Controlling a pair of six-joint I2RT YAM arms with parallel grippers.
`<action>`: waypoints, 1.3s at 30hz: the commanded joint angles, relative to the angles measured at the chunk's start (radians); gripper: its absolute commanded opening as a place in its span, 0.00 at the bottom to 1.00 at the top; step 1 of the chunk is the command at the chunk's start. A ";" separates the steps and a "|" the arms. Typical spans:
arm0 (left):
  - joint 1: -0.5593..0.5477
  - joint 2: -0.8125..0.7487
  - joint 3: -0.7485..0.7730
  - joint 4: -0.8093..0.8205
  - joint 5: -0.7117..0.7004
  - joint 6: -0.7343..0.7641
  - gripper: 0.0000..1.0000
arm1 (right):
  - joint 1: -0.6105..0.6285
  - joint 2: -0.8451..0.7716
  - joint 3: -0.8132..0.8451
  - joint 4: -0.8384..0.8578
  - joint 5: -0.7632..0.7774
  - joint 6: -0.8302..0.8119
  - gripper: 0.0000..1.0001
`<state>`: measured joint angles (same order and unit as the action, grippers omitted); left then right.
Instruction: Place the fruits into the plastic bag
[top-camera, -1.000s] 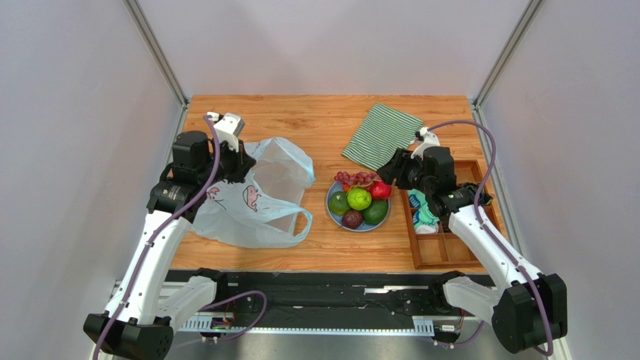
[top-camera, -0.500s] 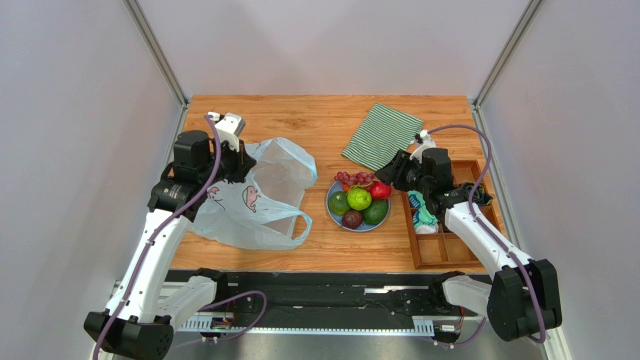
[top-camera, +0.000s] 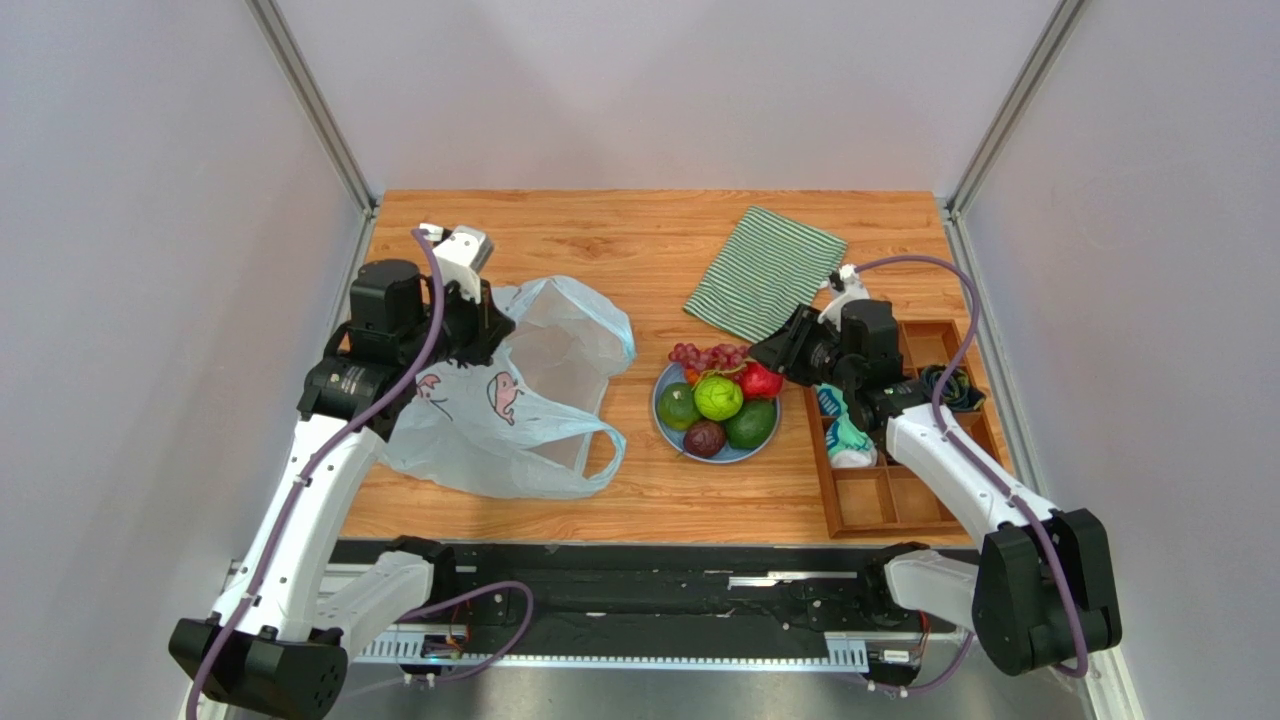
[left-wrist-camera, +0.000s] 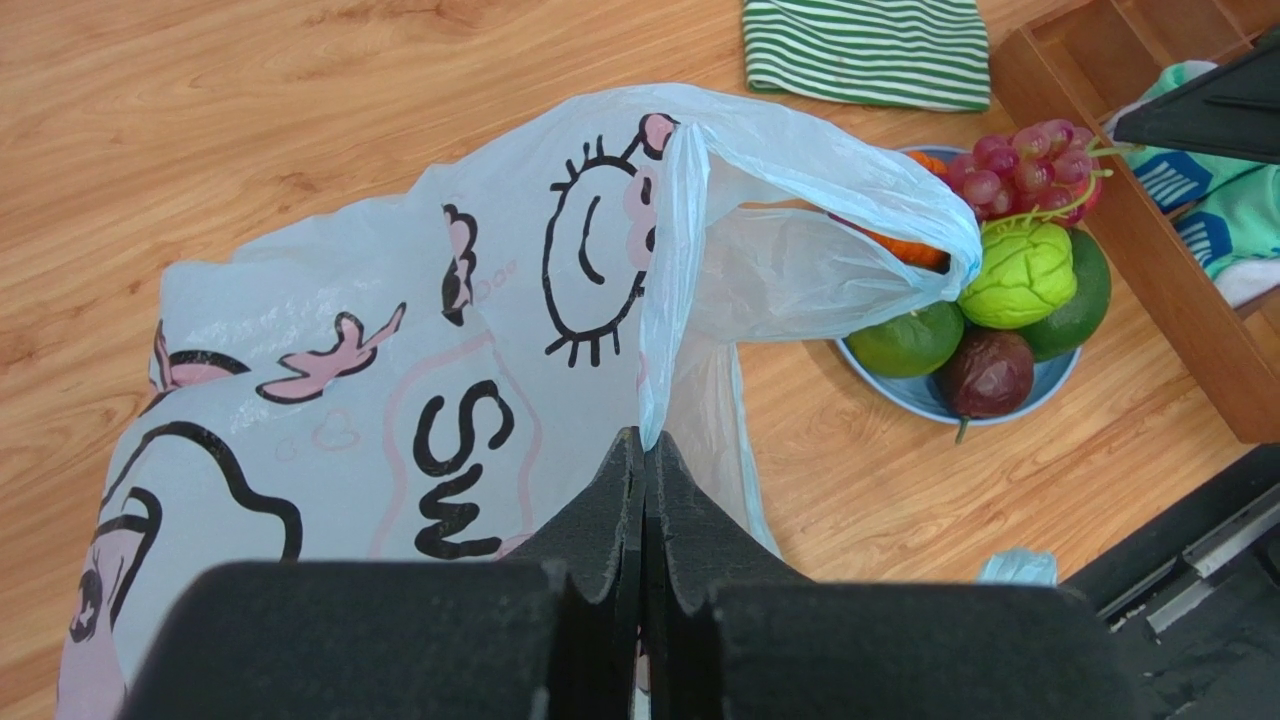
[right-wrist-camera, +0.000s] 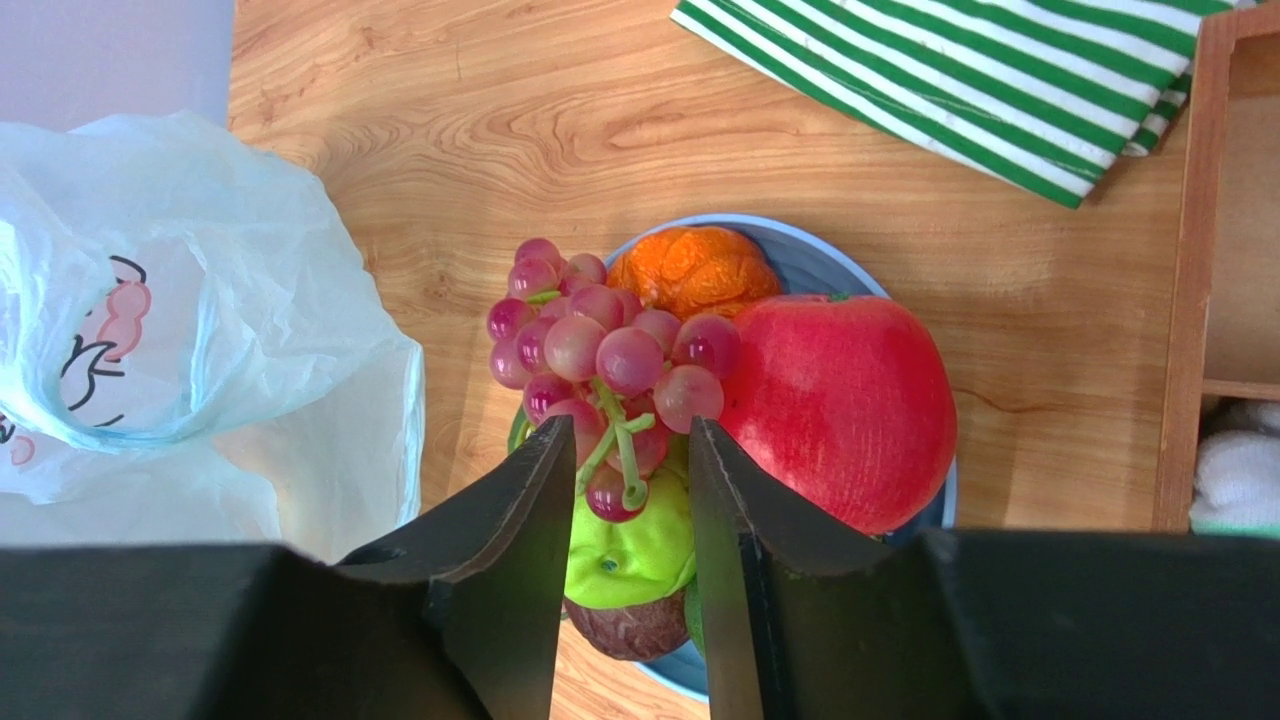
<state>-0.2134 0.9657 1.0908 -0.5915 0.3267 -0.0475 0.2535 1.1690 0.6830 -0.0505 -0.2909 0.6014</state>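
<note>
The plastic bag (top-camera: 511, 398) lies at the left with its mouth towards the blue plate (top-camera: 657, 408). My left gripper (left-wrist-camera: 646, 443) is shut on the bag's rim and holds it up. The plate carries the grapes (right-wrist-camera: 609, 353), red apple (right-wrist-camera: 842, 405), orange fruit (right-wrist-camera: 694, 272), bright green ball (right-wrist-camera: 631, 548), dark purple fruit (left-wrist-camera: 987, 371) and two dark green ones (top-camera: 678, 405) (top-camera: 751, 425). My right gripper (right-wrist-camera: 631, 450) is open just above the plate. Its fingers straddle the near end of the grape bunch, with the stem between them.
A green striped cloth (top-camera: 759, 270) lies behind the plate. A wooden compartment tray (top-camera: 902, 480) with cloths in it stands at the right, close to my right arm. Grey walls enclose the table.
My right gripper has moved slightly left, towards the grapes on the plate. The left gripper and the bag have stayed put.
</note>
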 joint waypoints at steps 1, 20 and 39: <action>0.005 0.004 0.000 0.013 0.020 -0.008 0.00 | -0.003 0.001 -0.007 0.074 -0.004 0.024 0.35; 0.005 0.005 -0.002 0.015 0.035 -0.008 0.00 | -0.003 0.011 -0.020 0.070 -0.011 0.054 0.29; 0.005 0.005 0.000 0.015 0.031 -0.005 0.00 | -0.003 -0.025 0.003 0.057 -0.051 0.080 0.00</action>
<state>-0.2134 0.9718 1.0908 -0.5938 0.3424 -0.0475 0.2535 1.1763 0.6678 -0.0254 -0.3256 0.6628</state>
